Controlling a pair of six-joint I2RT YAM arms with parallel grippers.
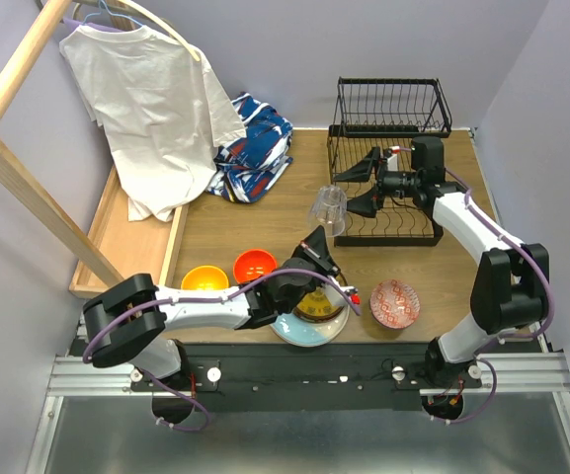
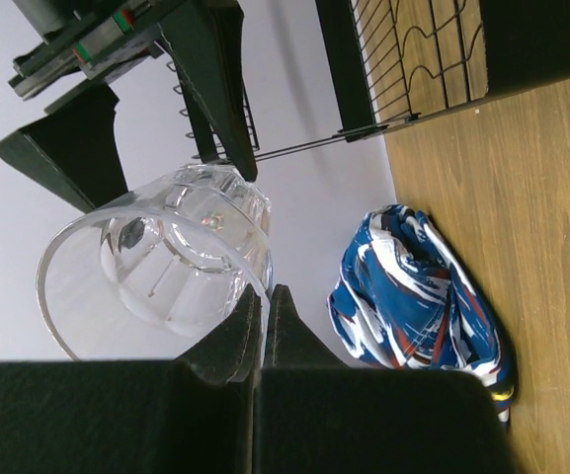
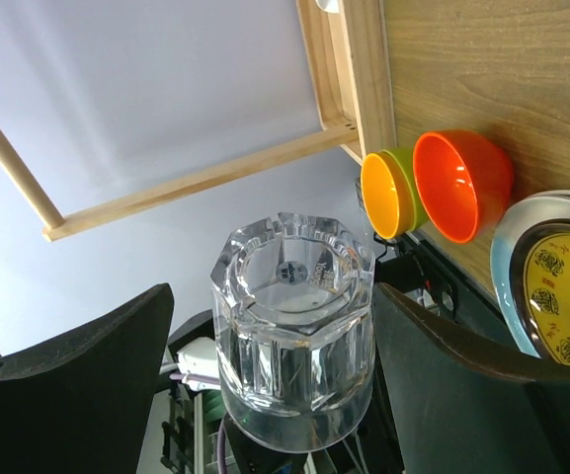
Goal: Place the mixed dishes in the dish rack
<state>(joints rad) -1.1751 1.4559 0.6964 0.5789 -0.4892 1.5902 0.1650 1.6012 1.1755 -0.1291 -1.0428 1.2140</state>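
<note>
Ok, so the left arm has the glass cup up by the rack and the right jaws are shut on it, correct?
Not quite. The left gripper does hold the glass cup by the dish rack, but the right gripper is open, its jaws standing either side of the cup with gaps between, as the right wrist view shows.

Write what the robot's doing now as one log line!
left hand: shut on glass cup rim, in air | right hand: open, flanking cup, apart | dish rack: cup not in yet
</note>
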